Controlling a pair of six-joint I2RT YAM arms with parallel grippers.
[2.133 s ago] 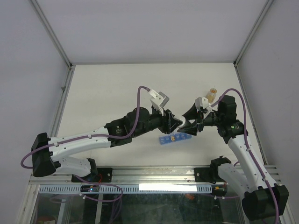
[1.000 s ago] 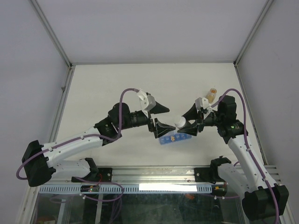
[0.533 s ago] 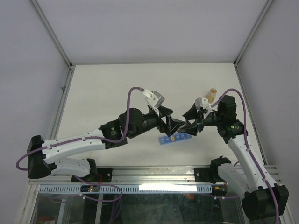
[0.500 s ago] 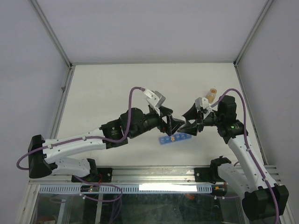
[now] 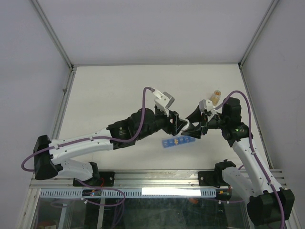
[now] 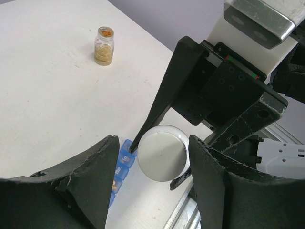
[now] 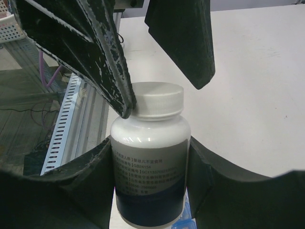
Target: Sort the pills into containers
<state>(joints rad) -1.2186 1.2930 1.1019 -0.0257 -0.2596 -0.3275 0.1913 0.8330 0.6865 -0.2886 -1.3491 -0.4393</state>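
Note:
My right gripper [image 7: 149,148] is shut on the body of a white capped bottle [image 7: 148,162] and holds it above the table. My left gripper [image 6: 153,143] is open, its fingers either side of the bottle's cap [image 6: 162,152]; in the right wrist view one left finger [image 7: 95,57] touches the cap's edge and the other stands apart. From above, the left gripper [image 5: 177,125] and right gripper [image 5: 193,129] meet over the blue pill-organiser strip [image 5: 178,141], which also shows in the left wrist view [image 6: 121,164]. A yellowish spot [image 6: 114,187] lies in one cell. Loose pills are not visible.
A small amber jar [image 5: 217,96] stands upright on the white table [image 5: 119,90] behind the right arm; it also shows in the left wrist view [image 6: 104,45]. The table's metal front rail [image 5: 162,179] runs just below the strip.
One second ago my left gripper had drawn back to the left, away from the bottle. It has since come back right, fingers around the cap. The right arm and bottle have stayed put.

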